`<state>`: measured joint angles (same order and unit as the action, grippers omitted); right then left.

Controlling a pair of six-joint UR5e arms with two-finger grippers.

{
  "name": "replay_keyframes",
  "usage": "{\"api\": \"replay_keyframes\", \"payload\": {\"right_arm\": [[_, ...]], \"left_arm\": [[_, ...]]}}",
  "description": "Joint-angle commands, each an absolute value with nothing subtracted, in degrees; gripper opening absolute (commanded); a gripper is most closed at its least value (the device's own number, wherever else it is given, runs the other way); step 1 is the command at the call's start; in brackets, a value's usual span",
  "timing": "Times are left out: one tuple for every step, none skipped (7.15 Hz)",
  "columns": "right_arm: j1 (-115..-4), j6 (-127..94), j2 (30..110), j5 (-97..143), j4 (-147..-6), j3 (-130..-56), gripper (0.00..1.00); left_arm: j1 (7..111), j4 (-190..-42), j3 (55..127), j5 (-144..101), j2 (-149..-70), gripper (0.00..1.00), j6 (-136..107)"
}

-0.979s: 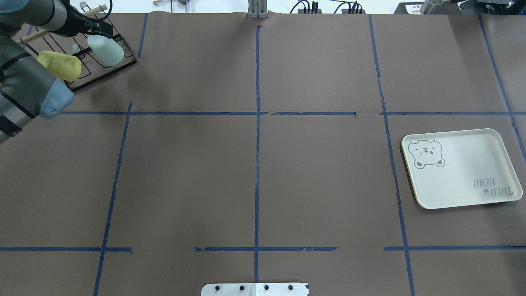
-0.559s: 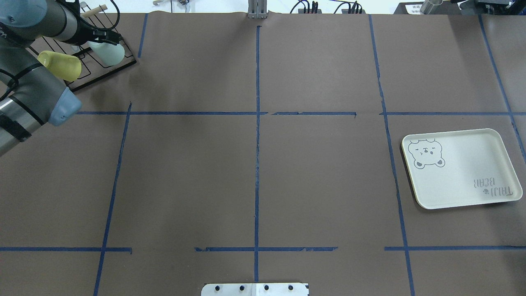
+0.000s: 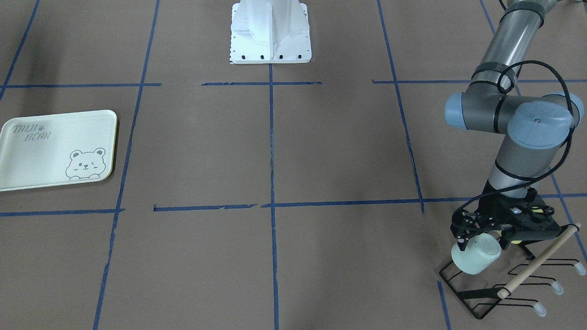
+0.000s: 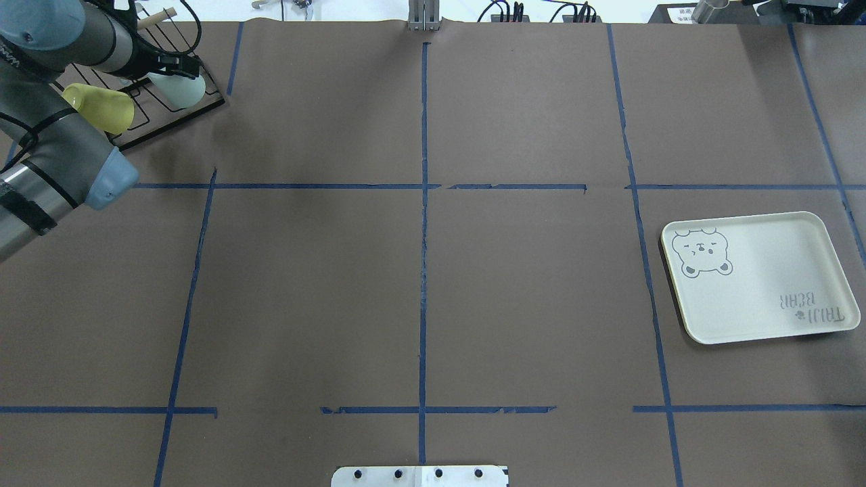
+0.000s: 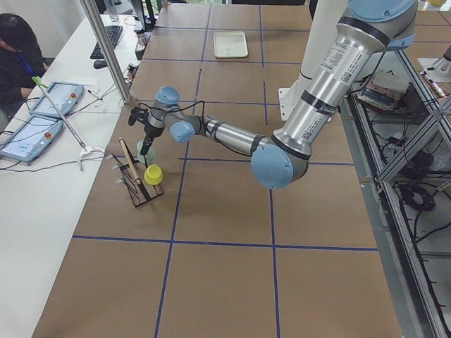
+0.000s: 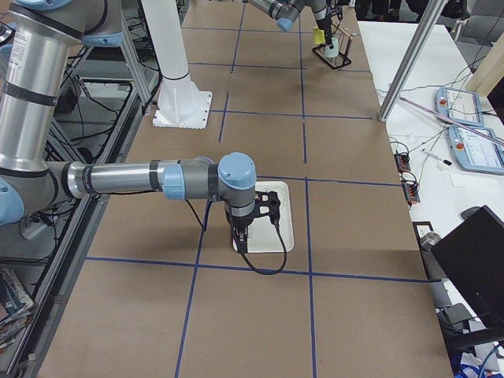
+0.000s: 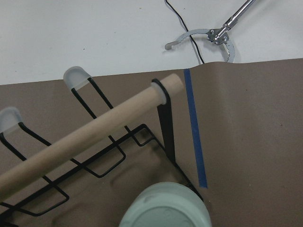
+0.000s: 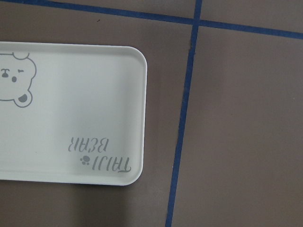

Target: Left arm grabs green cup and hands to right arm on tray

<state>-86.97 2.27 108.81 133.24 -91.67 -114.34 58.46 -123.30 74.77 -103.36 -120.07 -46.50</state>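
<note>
Left claw [image 3: 482,237] flanks the glossy, tapered mint-green cup [image 3: 477,260].

Right pincer [image 6: 241,235] hangs above the tray [image 6: 281,227].

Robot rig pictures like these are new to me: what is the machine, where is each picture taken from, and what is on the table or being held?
Two robot arms work at one taped table. The pictures come from across the table, from behind and above the robot, from each end of the table, and from a camera on each wrist. The left gripper straddles the green cup, which sits on a black wire rack beside a yellow cup. The pictures do not show whether it has gripped the cup yet. The right gripper hangs above the tray.
</note>
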Motion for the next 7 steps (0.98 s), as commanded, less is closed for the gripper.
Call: {"api": "replay_keyframes", "payload": {"right_arm": [[-87.01,2.20,108.81,133.24,-91.67,-114.35,1.00],[-87.01,2.20,108.81,133.24,-91.67,-114.35,1.00],[-87.01,2.20,108.81,133.24,-91.67,-114.35,1.00],[-87.01,2.20,108.81,133.24,-91.67,-114.35,1.00],[-87.01,2.20,108.81,133.24,-91.67,-114.35,1.00],[-87.01,2.20,108.81,133.24,-91.67,-114.35,1.00],[-87.01,2.20,108.81,133.24,-91.67,-114.43,1.00]], "left_arm": [[58.45,-123.31,74.79,-103.36,-120.15,0.68,-46.23],[58.53,-123.40,75.06,-103.45,-120.06,0.61,-45.97],[58.80,-123.31,75.32,-103.62,-120.06,0.57,-45.97],[59.15,-123.14,75.58,-103.80,-120.06,0.54,-45.97],[59.41,-123.05,76.11,-103.89,-120.06,0.51,-45.88],[59.68,-122.70,77.24,-104.76,-119.71,0.48,-45.88],[61.42,-122.70,78.39,-107.64,-119.36,0.48,-45.88]]}}
